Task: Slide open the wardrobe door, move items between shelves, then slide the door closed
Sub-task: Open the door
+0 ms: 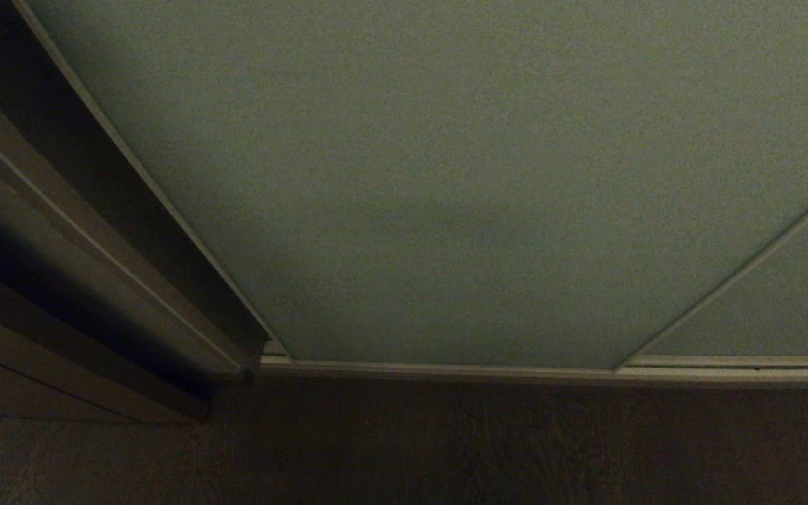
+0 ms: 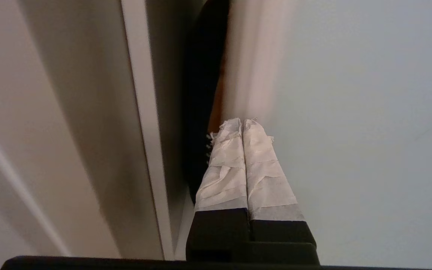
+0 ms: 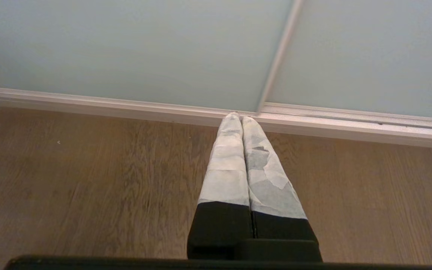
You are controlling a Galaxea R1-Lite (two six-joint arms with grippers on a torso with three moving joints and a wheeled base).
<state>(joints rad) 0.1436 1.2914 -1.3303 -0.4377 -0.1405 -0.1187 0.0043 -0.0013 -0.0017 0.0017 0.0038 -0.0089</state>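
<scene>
While both hands are out of the head view, the left hand, pressed shut and holding nothing, has its tips at the door's edge, with a dark gap just beside them. Shut and empty too, the right hand hangs over the floor, with the door's bottom rail beyond its tips.

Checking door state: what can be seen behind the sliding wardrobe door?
In the head view the sliding wardrobe door covers everything behind it. In the left wrist view a narrow gap at its edge shows only something dark, unidentifiable. No shelves or toys show.
</scene>
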